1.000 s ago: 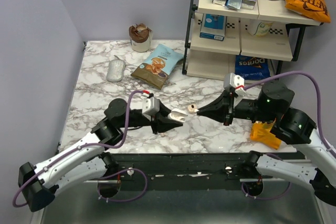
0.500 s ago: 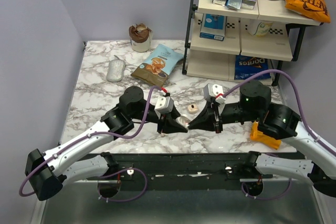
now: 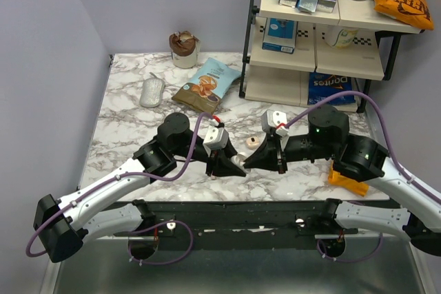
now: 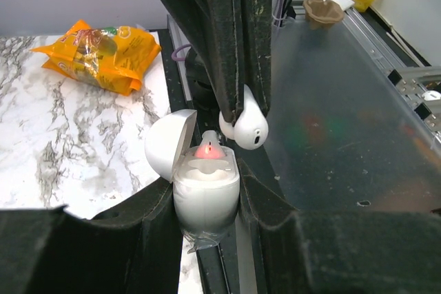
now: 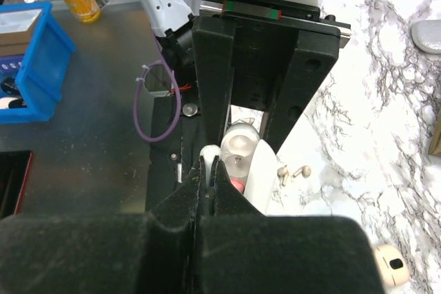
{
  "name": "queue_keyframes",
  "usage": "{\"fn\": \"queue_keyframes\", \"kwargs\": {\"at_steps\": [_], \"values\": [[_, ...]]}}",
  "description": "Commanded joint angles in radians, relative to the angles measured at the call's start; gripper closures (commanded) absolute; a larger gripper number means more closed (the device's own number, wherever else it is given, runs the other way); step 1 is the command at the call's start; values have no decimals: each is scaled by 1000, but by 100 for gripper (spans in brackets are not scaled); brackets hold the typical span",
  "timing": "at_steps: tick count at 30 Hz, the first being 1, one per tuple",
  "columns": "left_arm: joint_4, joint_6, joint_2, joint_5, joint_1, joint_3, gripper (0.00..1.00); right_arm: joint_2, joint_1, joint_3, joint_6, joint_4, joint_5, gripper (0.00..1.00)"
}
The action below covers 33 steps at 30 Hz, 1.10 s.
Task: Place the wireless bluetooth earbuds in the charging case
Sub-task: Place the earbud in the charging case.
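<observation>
From above, the left gripper and the right gripper meet tip to tip over the near part of the marble table. The charging case shows as a small white piece at the tip of the left gripper. What the right gripper carries is too small to tell in this view. A small round beige piece lies on the table just beyond the two tips.

In the left wrist view, the left gripper is closed narrow on the charging case, with one finger on each side touching its body. The case stands upright, and its lid is swung open to the left. A red light glows inside the case. The two black fingers of the right gripper come down from the top and pinch one white earbud. This earbud hangs just above the open case and a little to the right of it, seemingly not touching it. An orange bag lies on the table far to the left.

In the right wrist view, the fingers of the right gripper are almost together, and the white earbud sticks out between their tips. The open case is directly ahead of them, held between the fingers of the left gripper. Two tiny whitish pieces lie on the marble to the right of the case.
</observation>
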State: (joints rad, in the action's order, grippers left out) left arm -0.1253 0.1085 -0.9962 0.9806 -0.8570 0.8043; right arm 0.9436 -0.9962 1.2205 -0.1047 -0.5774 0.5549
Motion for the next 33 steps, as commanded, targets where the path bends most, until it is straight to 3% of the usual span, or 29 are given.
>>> {"fn": "queue_keyframes", "kwargs": {"at_steps": [1,20,29,33], "values": [[-37,11,7,41,3,4,100,9,-9,-16,-9,31,-33,99],[-146,86,13,6,3,-36,100,-54,-12,-141,74,244,-170,99],[-178,100,16,-11,3,-43,100,-48,-19,-153,85,232,-151,99],[-180,97,16,-19,3,-45,100,-39,-25,-142,83,202,-165,91]]}}
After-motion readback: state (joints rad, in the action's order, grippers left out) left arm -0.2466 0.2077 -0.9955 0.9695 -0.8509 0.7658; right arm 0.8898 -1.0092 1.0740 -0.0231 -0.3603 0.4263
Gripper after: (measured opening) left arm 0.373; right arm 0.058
